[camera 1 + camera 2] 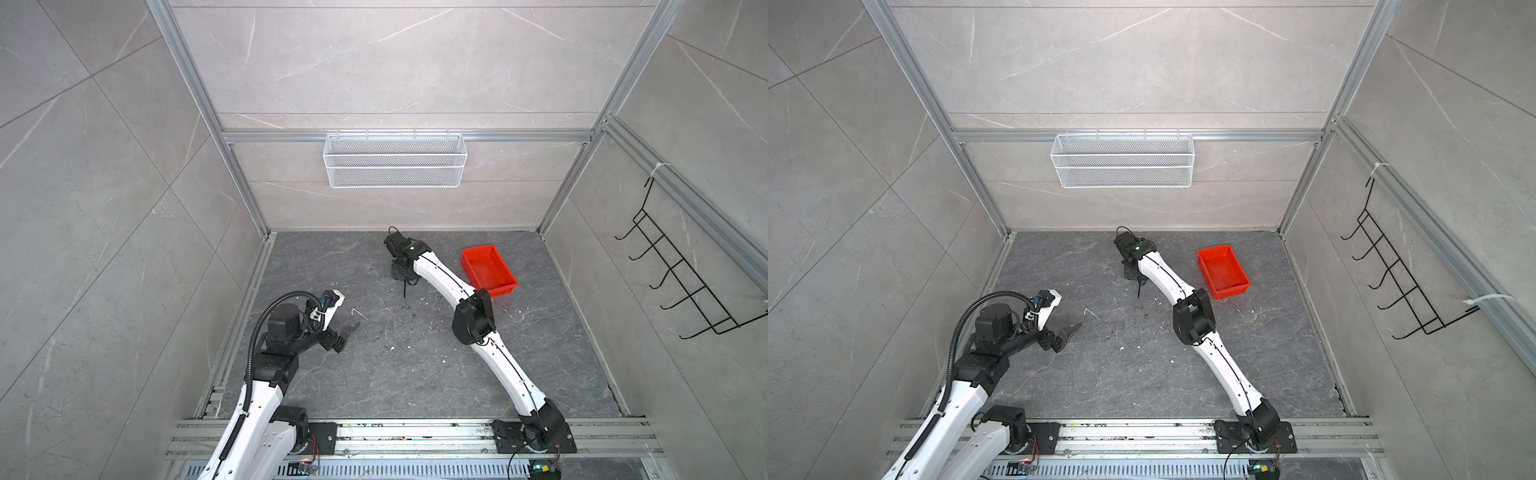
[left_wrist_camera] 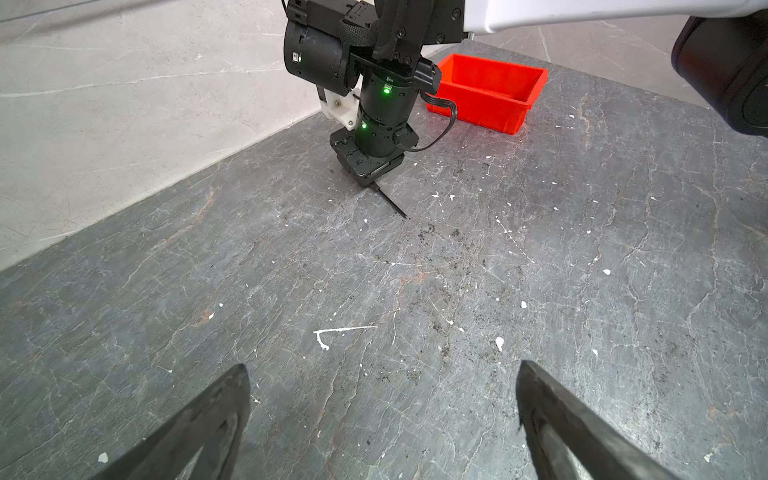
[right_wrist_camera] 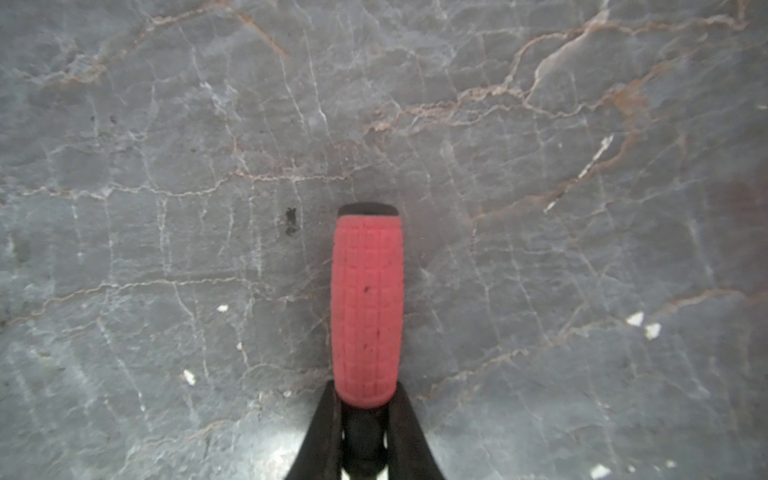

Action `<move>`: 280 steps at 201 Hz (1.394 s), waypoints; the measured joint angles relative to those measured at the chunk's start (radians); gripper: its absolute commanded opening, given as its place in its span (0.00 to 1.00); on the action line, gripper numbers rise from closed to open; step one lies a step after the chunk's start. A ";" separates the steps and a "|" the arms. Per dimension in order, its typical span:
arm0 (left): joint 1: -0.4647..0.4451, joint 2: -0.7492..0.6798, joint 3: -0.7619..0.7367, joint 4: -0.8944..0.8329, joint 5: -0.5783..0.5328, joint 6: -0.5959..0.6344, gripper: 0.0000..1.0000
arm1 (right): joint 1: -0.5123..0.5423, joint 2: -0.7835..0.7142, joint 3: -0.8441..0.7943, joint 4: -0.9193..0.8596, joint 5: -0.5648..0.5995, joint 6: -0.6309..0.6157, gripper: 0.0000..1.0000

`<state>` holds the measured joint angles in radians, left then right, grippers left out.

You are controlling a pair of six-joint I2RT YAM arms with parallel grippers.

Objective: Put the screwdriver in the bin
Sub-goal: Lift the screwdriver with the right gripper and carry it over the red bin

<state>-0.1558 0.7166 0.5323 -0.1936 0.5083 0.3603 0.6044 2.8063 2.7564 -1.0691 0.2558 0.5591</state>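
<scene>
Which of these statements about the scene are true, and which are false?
1. The right hand is shut on the screwdriver. True.
2. The screwdriver lies in the bin. False: the right hand holds it outside the bin.
3. The left hand is open. True.
4. The basket lies beside the bin. False: it hangs on the back wall.

Red grid-patterned screwdriver [image 3: 367,307], red bin [image 1: 488,268], veined grey floor [image 3: 166,166]
</scene>
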 measured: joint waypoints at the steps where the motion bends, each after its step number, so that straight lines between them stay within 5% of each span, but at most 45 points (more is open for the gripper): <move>1: 0.000 0.000 0.000 0.000 0.000 0.000 1.00 | 0.000 0.000 -0.001 0.000 0.000 -0.002 0.00; 77: -0.002 0.019 0.000 0.011 -0.014 -0.017 1.00 | -0.011 -0.123 -0.178 0.024 -0.004 -0.093 0.00; 129: -0.033 0.038 0.019 0.014 -0.061 -0.061 1.00 | -0.007 -0.351 -0.516 0.191 -0.021 -0.141 0.00; 214: -0.333 0.227 0.046 0.184 -0.186 -0.145 1.00 | -0.010 -0.716 -1.005 0.481 -0.073 -0.260 0.00; 280: -0.457 0.416 0.065 0.426 -0.220 -0.214 1.00 | -0.061 -0.997 -1.321 0.597 -0.121 -0.325 0.00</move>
<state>-0.6125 1.1324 0.5976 0.2321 0.2882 0.1459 0.5430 1.8095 1.4349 -0.4721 0.1349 0.2344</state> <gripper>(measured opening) 0.999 0.169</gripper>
